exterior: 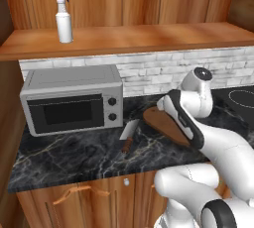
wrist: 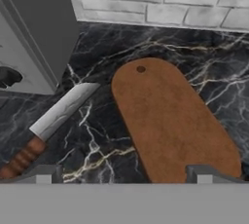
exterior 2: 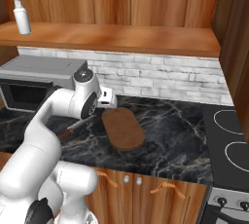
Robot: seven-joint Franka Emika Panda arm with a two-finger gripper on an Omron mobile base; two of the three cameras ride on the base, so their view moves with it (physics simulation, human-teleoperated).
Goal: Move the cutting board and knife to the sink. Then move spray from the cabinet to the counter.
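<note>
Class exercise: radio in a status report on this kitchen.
Gripper open, empty. Brown wooden cutting board and brown-handled knife flat on black marble counter, apart. Grey microwave beside knife.

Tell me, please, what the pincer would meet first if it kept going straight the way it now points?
Probably the black counter, in the gap between the knife and the cutting board. The open pincer straddles that strip, with one fingertip over the board's near end, so that finger might touch the board first; depth is unclear.

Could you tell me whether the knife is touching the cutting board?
Apart. The hand view shows a strip of black counter between the knife and the cutting board.
</note>
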